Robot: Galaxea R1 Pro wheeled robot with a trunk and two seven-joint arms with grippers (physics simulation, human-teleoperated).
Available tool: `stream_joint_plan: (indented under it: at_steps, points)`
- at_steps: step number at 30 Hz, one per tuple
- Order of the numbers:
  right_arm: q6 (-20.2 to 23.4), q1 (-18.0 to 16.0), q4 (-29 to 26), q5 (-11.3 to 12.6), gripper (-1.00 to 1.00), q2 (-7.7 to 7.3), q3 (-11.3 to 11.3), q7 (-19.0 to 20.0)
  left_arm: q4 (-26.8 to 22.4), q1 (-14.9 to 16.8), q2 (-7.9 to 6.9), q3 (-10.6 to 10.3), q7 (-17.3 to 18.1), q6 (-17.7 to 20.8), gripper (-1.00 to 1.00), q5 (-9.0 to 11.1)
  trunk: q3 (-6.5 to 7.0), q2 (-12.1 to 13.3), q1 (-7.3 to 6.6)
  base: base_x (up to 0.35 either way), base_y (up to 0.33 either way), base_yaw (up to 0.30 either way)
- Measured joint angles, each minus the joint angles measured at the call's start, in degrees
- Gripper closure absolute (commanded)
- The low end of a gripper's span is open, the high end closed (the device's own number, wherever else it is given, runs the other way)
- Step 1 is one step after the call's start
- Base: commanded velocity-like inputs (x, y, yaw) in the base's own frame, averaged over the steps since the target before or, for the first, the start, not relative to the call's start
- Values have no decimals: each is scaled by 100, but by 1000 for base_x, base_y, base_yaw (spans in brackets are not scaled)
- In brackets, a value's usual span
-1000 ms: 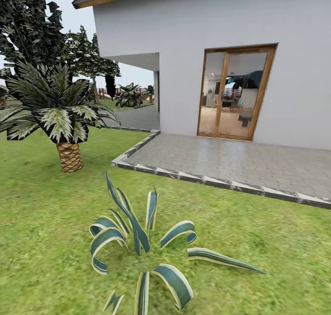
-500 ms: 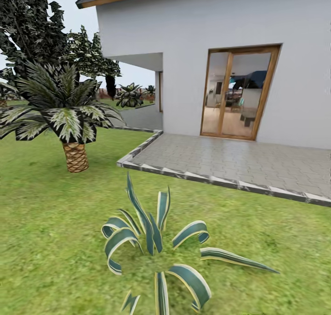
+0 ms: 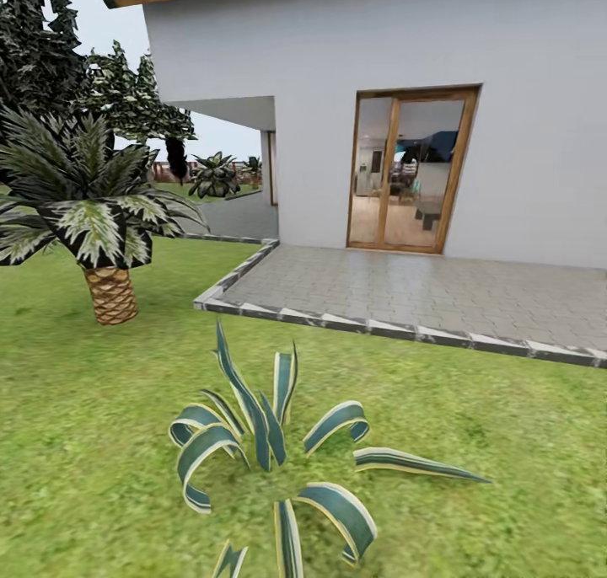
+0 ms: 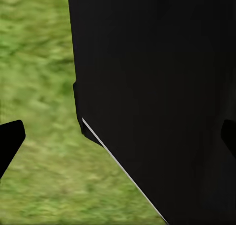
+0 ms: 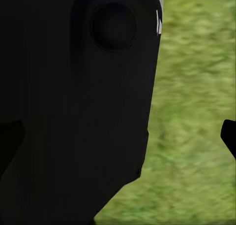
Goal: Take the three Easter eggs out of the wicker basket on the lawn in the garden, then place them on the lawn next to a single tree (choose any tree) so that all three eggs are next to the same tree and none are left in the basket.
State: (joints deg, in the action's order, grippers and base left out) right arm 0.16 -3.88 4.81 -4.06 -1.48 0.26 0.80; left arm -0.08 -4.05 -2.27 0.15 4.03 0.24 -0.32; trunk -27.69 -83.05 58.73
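The Easter eggs and the wicker basket are out of view. In the head view the lawn (image 3: pixel 76 409) spreads across the foreground. A tree (image 3: pixel 34 47) with dark blocky leaves stands at the far left, behind a short palm. In the left wrist view my left gripper (image 4: pixel 118 139) is open, its dark fingertips (image 4: pixel 10 141) wide apart over grass, with a black part of the robot's body between them. In the right wrist view my right gripper (image 5: pixel 120 136) is open too, one fingertip (image 5: pixel 230 136) at the frame's edge, nothing held.
A striped agave (image 3: pixel 270 443) grows close in front of me. A scaly-trunked palm (image 3: pixel 110 291) stands at the left. A paved patio (image 3: pixel 421 291) with a stone kerb lies ahead to the right, before a white house with a glass door (image 3: pixel 409 169).
The whole head view slid a little to the right, then back to the left, so the camera has turned. The plants, patio and house stay where they were.
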Motion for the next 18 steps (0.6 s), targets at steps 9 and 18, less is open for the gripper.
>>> stream_joint_plan:
  at_steps: [9, 18]
  points:
    - [0, 2, 0, -6, -100, 0, 0, 0, 0, 0, 0, 0, 7, 8, -100, 0, 0, 0, 0, 0, 310, -1]
    - [0, 1, 0, -8, -100, 0, 0, 0, 0, 0, 0, 0, 7, 8, -100, -1, 0, 0, 0, 0, 337, 0]
